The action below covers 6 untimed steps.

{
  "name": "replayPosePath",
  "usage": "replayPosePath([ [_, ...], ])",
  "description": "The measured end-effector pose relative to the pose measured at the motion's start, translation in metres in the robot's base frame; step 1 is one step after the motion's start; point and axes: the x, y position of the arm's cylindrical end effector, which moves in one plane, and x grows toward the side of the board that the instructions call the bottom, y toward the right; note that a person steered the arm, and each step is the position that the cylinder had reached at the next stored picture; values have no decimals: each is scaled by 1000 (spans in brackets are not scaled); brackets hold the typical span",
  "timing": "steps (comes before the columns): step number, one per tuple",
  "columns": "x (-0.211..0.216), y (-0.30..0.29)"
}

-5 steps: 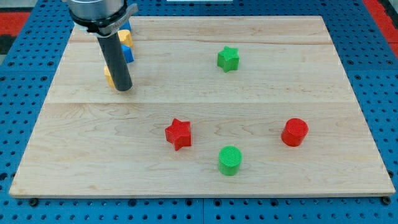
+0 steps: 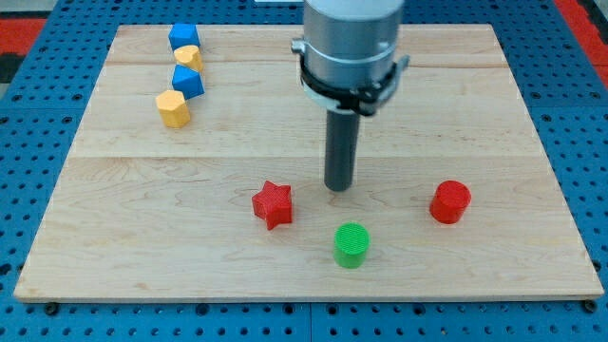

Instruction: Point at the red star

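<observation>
Pale wooden board [image 2: 142, 218], laid on a blue perforated table [image 2: 38, 152], carries seven small blocks in view. Item one, the red star [image 2: 273, 204]: it lies flat in the lower middle of the board, left of centre. Item two, my tip [image 2: 339, 187]: the lower end of my dark rod rests on the wood just to the view's right of the red star and slightly above it, near but not touching, with bare board between the two. I have no fingers to hold apart or together; I end in this one straight rod, and it clamps nothing. Item three, the green cylinder [image 2: 351, 244]: it stands upright below my tip, toward the view's bottom, apart from both the tip and the red star. Item four, the red cylinder [image 2: 449, 201]: upright, well to the view's right of my tip. Items five to eight sit in a loose column at the view's upper left, well apart from my tip: a blue block [image 2: 182, 36] at the top, a yellow block [image 2: 189, 56] just beneath it, a second blue block [image 2: 187, 81] below that, and a yellow hexagonal block [image 2: 173, 108] lowest.
</observation>
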Motion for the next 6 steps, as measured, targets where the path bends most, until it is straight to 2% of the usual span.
replayPosePath([
  [1,22,-3],
  [6,21,-46],
])
